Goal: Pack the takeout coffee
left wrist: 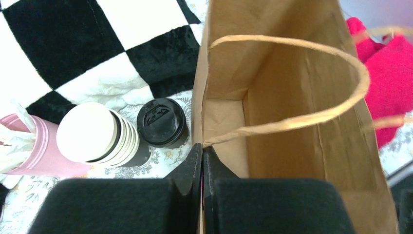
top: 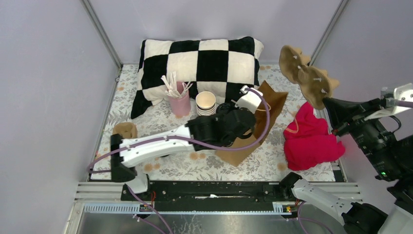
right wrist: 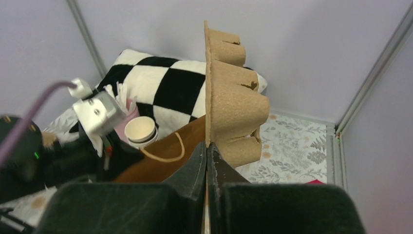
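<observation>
My left tool [left wrist: 202,147] is pinched shut on the rim of the brown paper bag [left wrist: 311,161]. My right tool [right wrist: 206,146] clamps a cardboard cup carrier [right wrist: 234,107] held in the air. The takeout coffee [left wrist: 162,122] stands toward the far edge of the tabletop [top: 185,168], between the bag and the cup stack [left wrist: 95,134].

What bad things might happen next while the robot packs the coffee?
1. The left hand pinches only the thin rim of the paper bag. The paper may tear or slip free.
2. The takeout coffee stands right beside the bag and the stack of cups. A tug on the bag might tip it.
3. The right hand holds the cardboard carrier by one edge, up in the air. It might drop.
</observation>
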Motion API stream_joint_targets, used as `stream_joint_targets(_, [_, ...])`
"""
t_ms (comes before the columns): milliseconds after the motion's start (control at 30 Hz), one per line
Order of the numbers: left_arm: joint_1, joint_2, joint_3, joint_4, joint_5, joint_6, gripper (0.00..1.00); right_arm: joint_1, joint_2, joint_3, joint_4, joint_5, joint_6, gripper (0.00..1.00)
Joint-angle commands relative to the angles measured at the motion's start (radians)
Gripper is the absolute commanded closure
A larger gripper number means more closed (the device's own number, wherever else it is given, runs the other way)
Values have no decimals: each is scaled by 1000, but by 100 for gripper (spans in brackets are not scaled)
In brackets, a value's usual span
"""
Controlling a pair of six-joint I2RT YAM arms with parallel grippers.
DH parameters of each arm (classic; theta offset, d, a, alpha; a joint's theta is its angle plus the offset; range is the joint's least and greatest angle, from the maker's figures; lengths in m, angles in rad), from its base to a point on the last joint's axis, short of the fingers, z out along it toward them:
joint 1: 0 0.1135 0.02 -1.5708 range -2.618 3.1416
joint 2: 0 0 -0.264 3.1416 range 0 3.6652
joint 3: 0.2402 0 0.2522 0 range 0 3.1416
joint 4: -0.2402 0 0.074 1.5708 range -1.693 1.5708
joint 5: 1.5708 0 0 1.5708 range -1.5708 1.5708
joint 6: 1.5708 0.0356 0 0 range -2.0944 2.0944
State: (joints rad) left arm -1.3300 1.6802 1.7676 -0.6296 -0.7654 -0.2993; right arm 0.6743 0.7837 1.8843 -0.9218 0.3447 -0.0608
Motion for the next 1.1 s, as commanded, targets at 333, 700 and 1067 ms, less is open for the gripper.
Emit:
stream_joint_targets(333, [2,-341,-307,228,167,260,100,3,-14,78,-479,-342,221,100])
stream_joint_targets(700, [1,-403,-409,261,208,274,100,2,-10,57,-551,-389,414,100])
stream_joint_targets(1067, [0,-448,-427,360,253,291,100,2,-36,-48,-541,-404,496,100])
